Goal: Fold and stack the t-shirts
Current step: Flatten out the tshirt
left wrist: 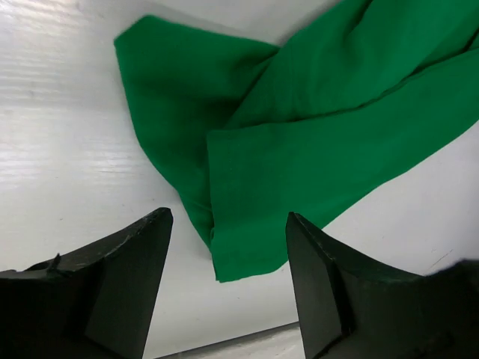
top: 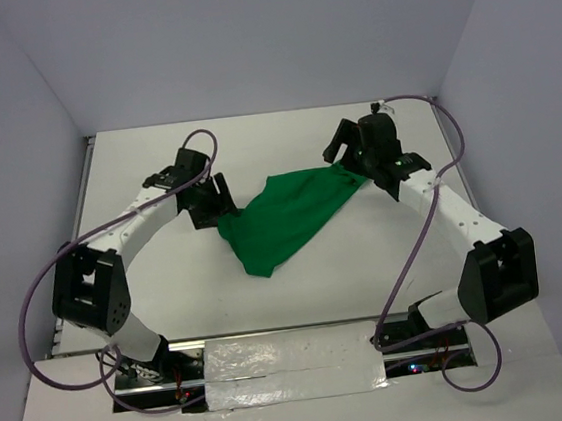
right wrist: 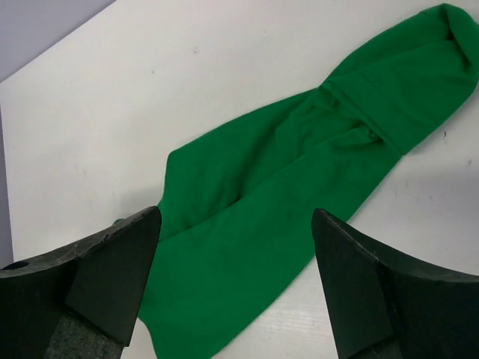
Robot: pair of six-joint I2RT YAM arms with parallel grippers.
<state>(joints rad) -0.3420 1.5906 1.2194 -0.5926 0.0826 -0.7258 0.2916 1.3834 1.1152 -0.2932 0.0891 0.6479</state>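
Note:
The bright green t-shirt [top: 287, 218] lies crumpled in a long diagonal bunch on the white table. My left gripper [top: 216, 203] is open just above the shirt's left end. In the left wrist view a folded corner of the shirt [left wrist: 299, 142] lies on the table ahead of the open gripper [left wrist: 228, 250], untouched. My right gripper [top: 348, 159] is open at the shirt's upper right end. In the right wrist view the shirt [right wrist: 299, 172] stretches away between and beyond the open gripper [right wrist: 236, 258]. Neither gripper holds anything.
Grey walls close in the white table [top: 170, 303] at the back and on both sides. A silver foil strip [top: 293, 368] runs along the near edge between the arm bases. Purple cables [top: 30, 307] loop beside both arms.

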